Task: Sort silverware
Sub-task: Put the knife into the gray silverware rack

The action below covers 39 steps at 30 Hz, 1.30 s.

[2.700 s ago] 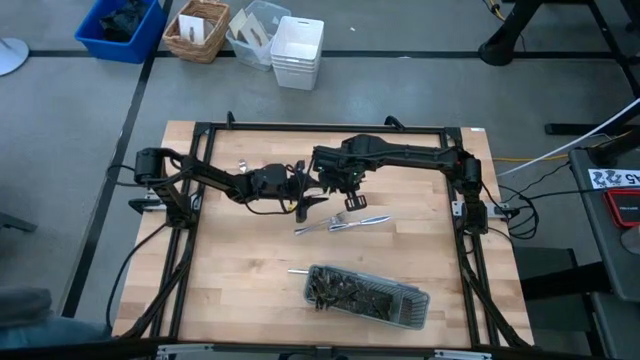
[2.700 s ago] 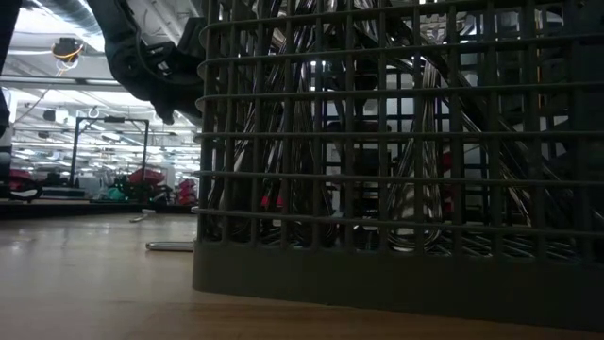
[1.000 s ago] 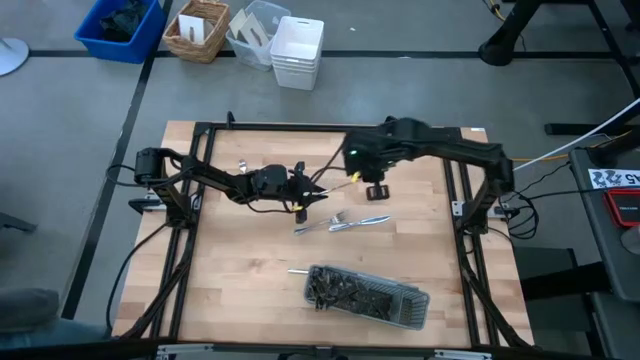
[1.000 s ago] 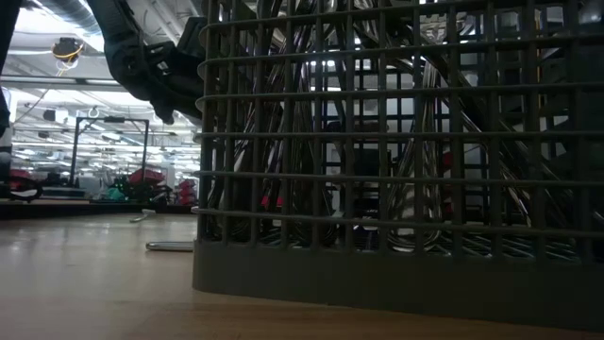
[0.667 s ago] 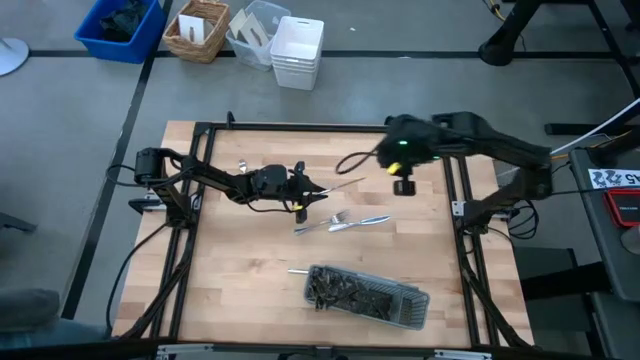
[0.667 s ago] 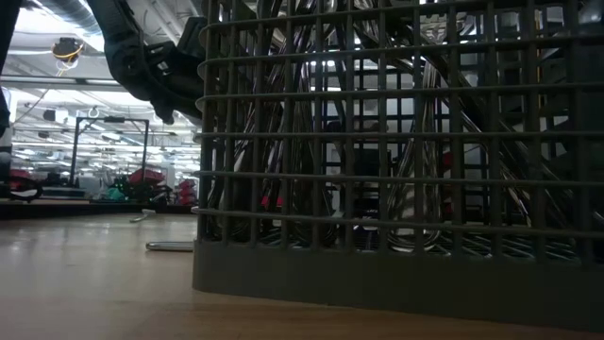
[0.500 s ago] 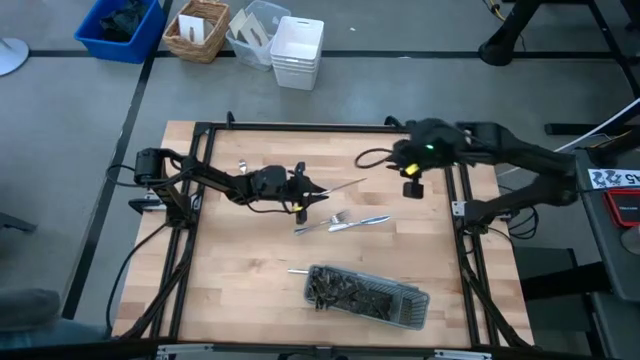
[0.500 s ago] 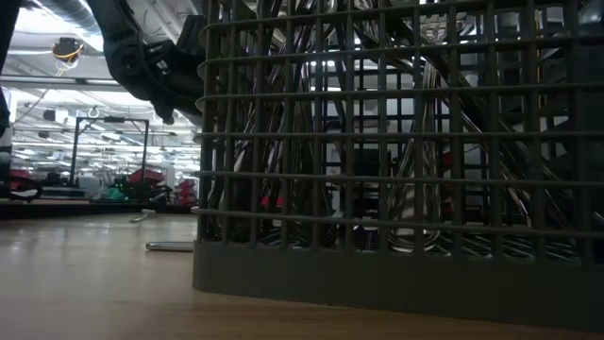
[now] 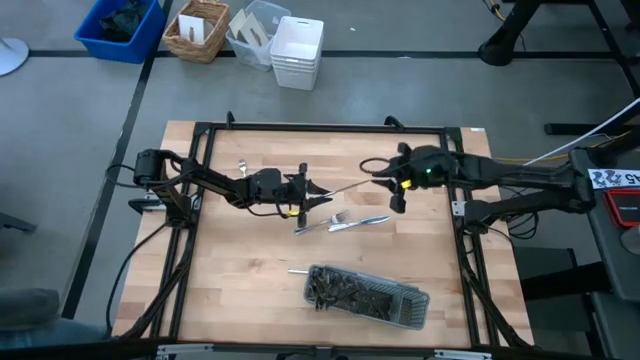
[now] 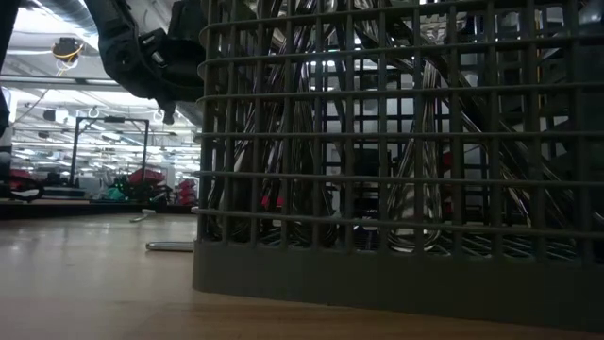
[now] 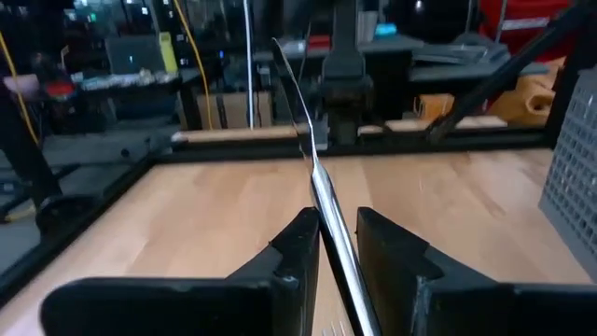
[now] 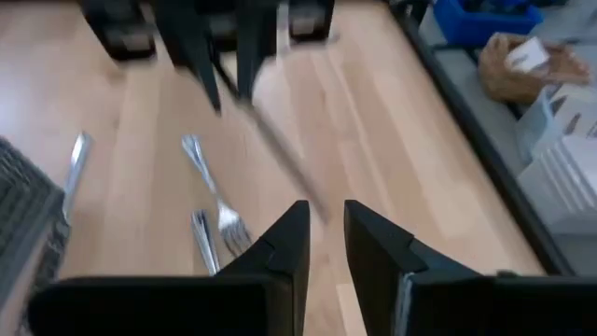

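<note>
Silverware [image 9: 342,221] on wooden table [image 9: 240,270], workshop behind.

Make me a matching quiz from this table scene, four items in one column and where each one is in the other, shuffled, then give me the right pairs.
Things:
1. left gripper
2. right gripper
3. grey mesh tray
4. white bin

Places or states:
A. on the floor beyond the table's far edge
B. at the table's near edge, filled with silverware
C. over the table's middle, shut on a knife
D. over the table's far right part, with nothing between its fingers

Pairs: 1-C, 2-D, 3-B, 4-A
</note>
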Available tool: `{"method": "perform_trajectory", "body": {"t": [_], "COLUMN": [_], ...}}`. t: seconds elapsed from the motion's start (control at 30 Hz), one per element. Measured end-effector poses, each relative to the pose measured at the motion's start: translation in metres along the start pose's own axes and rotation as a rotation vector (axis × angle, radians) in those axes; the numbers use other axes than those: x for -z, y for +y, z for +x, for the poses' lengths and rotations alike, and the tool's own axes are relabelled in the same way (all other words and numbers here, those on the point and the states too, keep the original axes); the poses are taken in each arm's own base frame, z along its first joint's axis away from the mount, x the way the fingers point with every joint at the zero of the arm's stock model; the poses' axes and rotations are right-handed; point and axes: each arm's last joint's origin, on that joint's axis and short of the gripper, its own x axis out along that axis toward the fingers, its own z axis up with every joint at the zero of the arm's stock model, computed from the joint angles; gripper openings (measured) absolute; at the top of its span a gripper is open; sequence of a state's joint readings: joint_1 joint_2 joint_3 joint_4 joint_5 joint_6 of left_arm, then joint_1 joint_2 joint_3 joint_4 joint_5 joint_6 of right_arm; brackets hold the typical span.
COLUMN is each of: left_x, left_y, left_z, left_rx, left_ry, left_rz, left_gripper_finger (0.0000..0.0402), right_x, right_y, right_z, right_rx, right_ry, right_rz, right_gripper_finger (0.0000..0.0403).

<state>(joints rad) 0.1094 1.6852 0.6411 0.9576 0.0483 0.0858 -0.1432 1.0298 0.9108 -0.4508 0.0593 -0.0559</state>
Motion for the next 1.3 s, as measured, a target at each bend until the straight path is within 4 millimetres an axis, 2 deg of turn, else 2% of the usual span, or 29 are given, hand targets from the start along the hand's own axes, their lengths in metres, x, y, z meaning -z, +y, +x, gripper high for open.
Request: {"method": "perform_trajectory", "body": {"t": [0.1,0.47,0.6,0.8,0.93,1.07,1.17,1.3], "left_x": [-0.005,-0.009,-0.01,-0.01,-0.01,-0.01,-0.01,-0.01], "left_y": [0.0,0.001,0.001,0.002,0.002,0.002,0.002,0.002], "left_z": [0.0,0.0,-0.001,-0.001,-0.001,-0.001,-0.001,-0.001], "left_rx": [-0.004,-0.01,-0.011,-0.011,-0.01,-0.01,-0.01,-0.011], "left_ry": [-0.049,-0.088,-0.099,-0.102,-0.102,-0.102,-0.101,-0.102], "left_rz": [0.004,0.007,0.006,-0.002,-0.022,-0.022,-0.022,-0.022], "left_gripper_finger": [0.0063,0.0063,0.0063,0.0063,0.0063,0.0063,0.0063,0.0063], "right_x": [0.008,0.013,0.015,0.02,0.028,0.057,0.07,0.069], "right_y": [0.001,0.003,0.002,0.001,0.001,0.003,0.004,0.004], "right_z": [0.011,0.033,0.03,0.006,0.001,0.01,0.016,0.015], "right_rx": [-0.002,-0.006,-0.004,-0.005,0.013,0.013,0.016,0.02], "right_ry": [0.052,0.118,0.142,0.165,0.058,-0.04,-0.165,-0.366], "right_rz": [-0.002,0.0,0.037,0.012,-0.025,-0.005,0.04,0.071], "right_gripper_finger": [0.0072,0.0072,0.0072,0.0072,0.0072,0.0072,0.0072,0.0072]}}
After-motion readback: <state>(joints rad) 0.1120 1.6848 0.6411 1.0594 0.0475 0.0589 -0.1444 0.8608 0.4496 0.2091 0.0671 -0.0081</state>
